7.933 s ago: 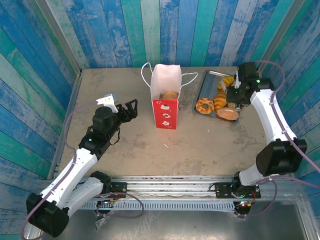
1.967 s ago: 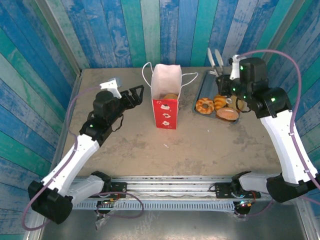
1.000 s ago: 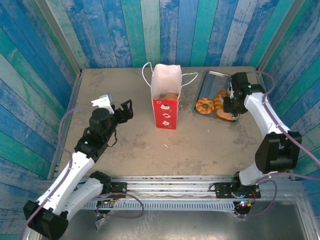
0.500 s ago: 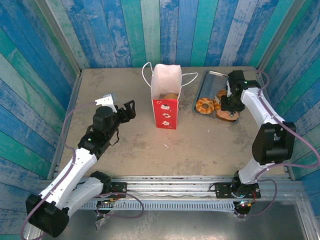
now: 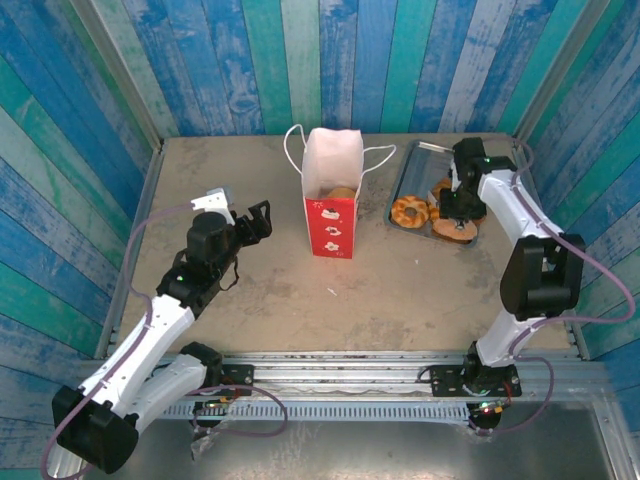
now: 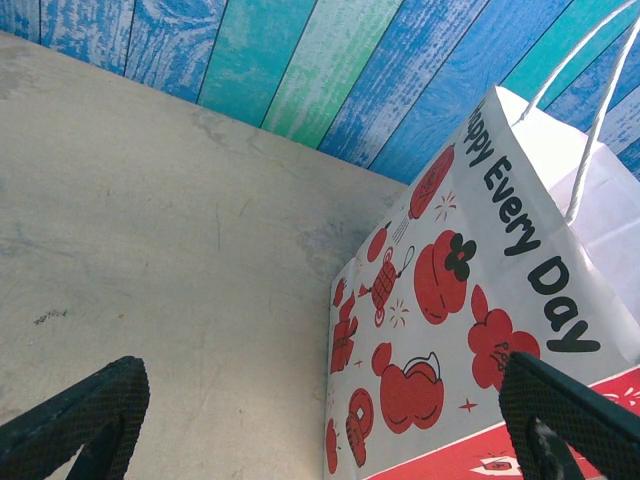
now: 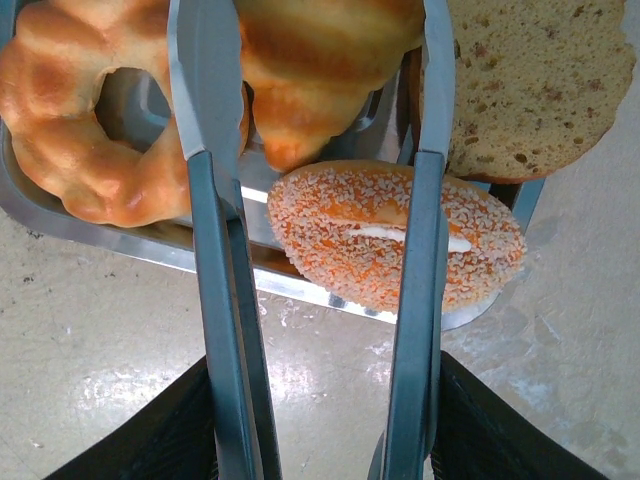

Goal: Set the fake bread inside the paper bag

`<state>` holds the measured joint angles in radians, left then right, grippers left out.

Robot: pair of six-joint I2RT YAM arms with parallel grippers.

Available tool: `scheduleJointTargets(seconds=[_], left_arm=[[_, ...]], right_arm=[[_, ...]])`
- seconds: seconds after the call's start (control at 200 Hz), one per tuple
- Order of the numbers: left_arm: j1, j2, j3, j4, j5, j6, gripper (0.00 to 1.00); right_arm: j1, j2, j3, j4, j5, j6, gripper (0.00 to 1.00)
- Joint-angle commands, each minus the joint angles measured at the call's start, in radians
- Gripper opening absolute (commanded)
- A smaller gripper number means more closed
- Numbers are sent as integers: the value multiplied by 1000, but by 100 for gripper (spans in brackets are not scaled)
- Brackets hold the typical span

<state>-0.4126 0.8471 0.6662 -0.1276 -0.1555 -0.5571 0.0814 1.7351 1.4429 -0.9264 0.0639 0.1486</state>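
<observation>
I see the paper bag point(image 5: 331, 205) upright mid-table with one fake bread point(image 5: 342, 192) inside, others on the tray point(image 5: 418, 160), my right gripper point(image 5: 461, 197) clamping tongs point(image 7: 222, 260) astride a speckled roll point(image 7: 320, 60), left gripper point(image 5: 258, 222) splayed beside the bag.

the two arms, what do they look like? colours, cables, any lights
The left arm and right arm have glossy white shells joined by rounded black joint housings. A thin purplish-grey cable loops loosely along each. The left claw is black with two fingers, behind it a small white camera block; the right claw is black too, with a green light glowing near it.
</observation>
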Motion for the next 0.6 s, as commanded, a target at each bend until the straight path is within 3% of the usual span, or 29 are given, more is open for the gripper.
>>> scheduleJointTargets(seconds=[0.0,0.341,0.596], left_arm=[[0,4,8,11,3,-1,94],[0,-8,14,-8,1,1,94],[0,-27,27,-27,-4,4,94]], right_arm=[[-6,27,43,-21,-16,-22,52],[-2,97,117,-89,-44,-54,44],[3,46,135,-89,-30,-56,40]])
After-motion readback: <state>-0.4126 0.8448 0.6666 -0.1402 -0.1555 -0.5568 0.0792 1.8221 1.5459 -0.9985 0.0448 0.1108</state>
